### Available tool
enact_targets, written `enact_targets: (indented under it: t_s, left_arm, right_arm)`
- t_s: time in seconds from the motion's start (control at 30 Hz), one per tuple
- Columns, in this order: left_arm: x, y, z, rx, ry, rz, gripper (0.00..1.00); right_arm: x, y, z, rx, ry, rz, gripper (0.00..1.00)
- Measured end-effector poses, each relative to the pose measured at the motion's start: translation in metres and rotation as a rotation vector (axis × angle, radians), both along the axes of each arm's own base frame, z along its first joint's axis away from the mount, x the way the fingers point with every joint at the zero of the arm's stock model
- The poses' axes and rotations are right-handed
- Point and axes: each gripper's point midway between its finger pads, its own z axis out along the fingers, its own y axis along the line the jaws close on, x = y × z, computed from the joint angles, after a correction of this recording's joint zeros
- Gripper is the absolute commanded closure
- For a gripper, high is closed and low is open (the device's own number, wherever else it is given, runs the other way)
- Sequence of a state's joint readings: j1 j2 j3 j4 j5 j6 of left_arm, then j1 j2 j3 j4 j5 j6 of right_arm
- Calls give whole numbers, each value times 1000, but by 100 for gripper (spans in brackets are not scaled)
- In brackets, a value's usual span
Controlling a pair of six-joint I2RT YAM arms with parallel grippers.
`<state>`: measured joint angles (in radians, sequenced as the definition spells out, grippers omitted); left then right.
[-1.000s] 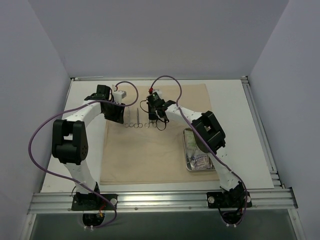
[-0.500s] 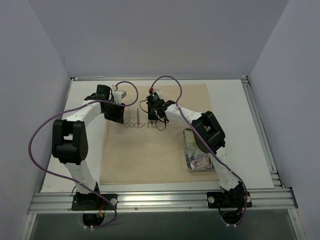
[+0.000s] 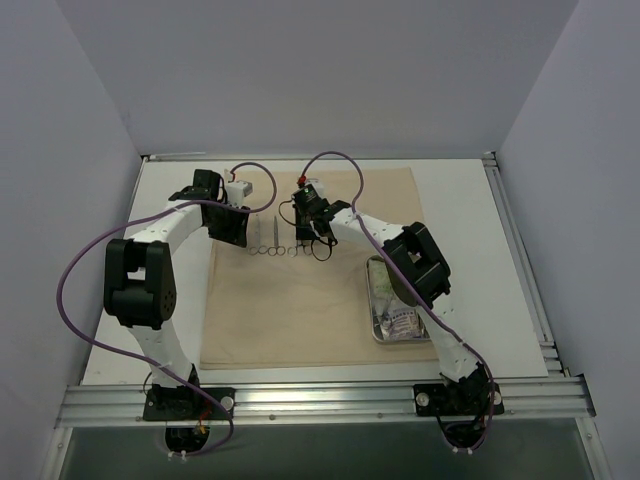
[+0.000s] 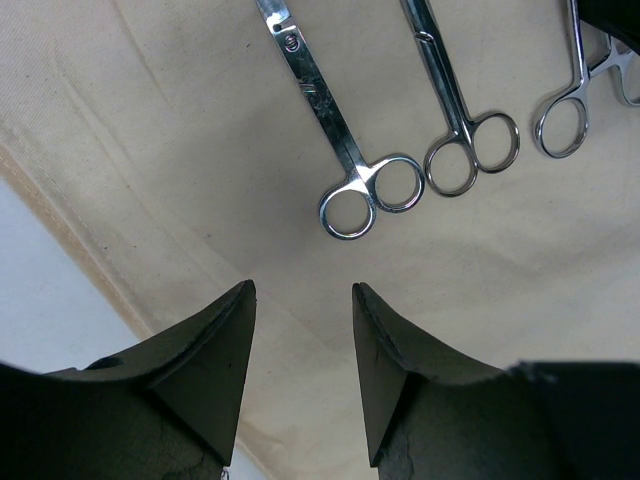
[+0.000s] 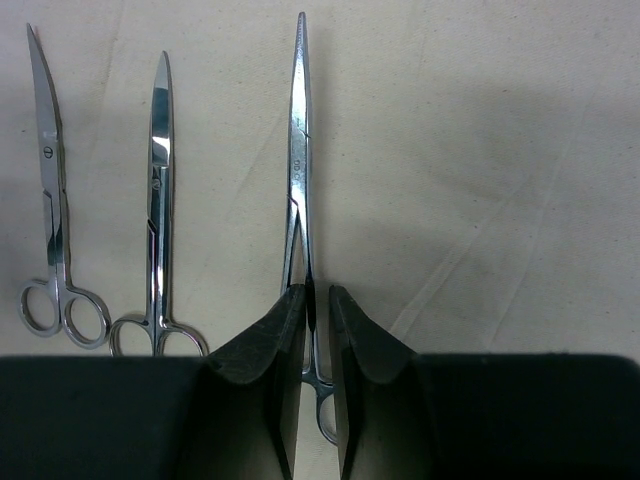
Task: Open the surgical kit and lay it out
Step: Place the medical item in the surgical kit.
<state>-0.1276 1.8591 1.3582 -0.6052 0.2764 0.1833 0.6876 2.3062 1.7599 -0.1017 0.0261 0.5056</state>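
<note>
Kit is laid open. Beige cloth wrap (image 3: 300, 320) is spread flat as a rectangle on the white table (image 3: 470, 210). It's matte woven fabric with soft creases.

Rectangular steel tray (image 3: 372, 300) sits on the cloth's right side in the near half. It's shiny with a raised rim, and small pale packets (image 3: 400, 322) lie inside.

Three polished ring-handled steel tools lie in a row on the far-left part of the cloth. They're parallel and side by side, not touching. Long axes run near-to-far, rings toward the arm bases and tips toward the back wall. Left to right in the right wrist view:
- Curved-tip scissors (image 5: 47, 200) with a screw pivot.
- Straight scissors (image 5: 158, 180).
- Thin clamp (image 5: 300, 150), the longest and slimmest, tapering to a fine point.

Right gripper (image 5: 318, 292) is down over the clamp, with its black fingers (image 5: 265, 340) straddling the shank just above the rings. The jaws are parted a crack, a bit wider than the shank, and the clamp lies flat on the cloth between them.

Left gripper (image 4: 300, 290) hangs over the cloth just left of the curved scissors' rings. Its fingers are spread with nothing between them.

In the left wrist view the cloth's left hem runs diagonally close by that gripper, with white table beyond it. A broad stretch of plain cloth runs from the row to the near hem. Grey walls close in the left, right and far sides.
</note>
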Motion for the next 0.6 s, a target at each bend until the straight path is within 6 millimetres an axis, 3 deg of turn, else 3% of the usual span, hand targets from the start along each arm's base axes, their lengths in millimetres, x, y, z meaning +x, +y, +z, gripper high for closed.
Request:
enact_targets:
  t_s: [0.6]
  left_arm:
    - [0,1,0,5,0,2,47]
  right_arm:
    - [1,-5,0,-21,-1,-15,84]
